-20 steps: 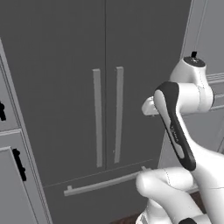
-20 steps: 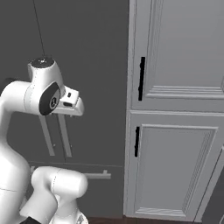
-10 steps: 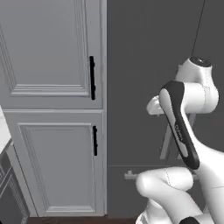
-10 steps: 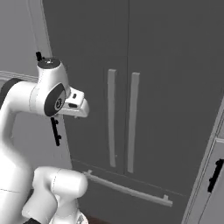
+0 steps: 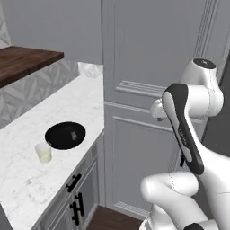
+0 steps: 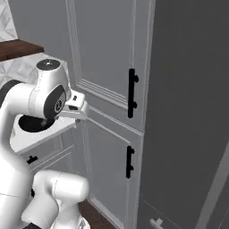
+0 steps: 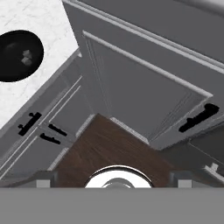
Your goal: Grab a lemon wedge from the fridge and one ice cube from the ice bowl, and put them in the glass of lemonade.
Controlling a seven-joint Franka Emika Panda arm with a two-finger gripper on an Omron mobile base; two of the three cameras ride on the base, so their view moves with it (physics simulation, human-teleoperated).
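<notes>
My gripper [image 6: 79, 103] hangs with jaws wide apart, holding nothing, before the tall cabinet [image 5: 152, 67]. The ice bowl [image 5: 65, 134] sits on the counter [image 5: 27, 179], the glass of lemonade [image 5: 43, 152] just beside it.

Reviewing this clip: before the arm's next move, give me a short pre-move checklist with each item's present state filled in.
1. Round shallow black ice bowl on the white marble counter, in sight: ok.
2. Ice cubes in the bowl: ok, pale cubes show in the hand view.
3. Small clear glass of pale yellow lemonade upright beside the bowl: ok.
4. Two-finger gripper open and empty: ok.
5. Dark grey fridge door open: not ok, its face shows closed.
6. Lemon wedge located: cannot tell.
</notes>
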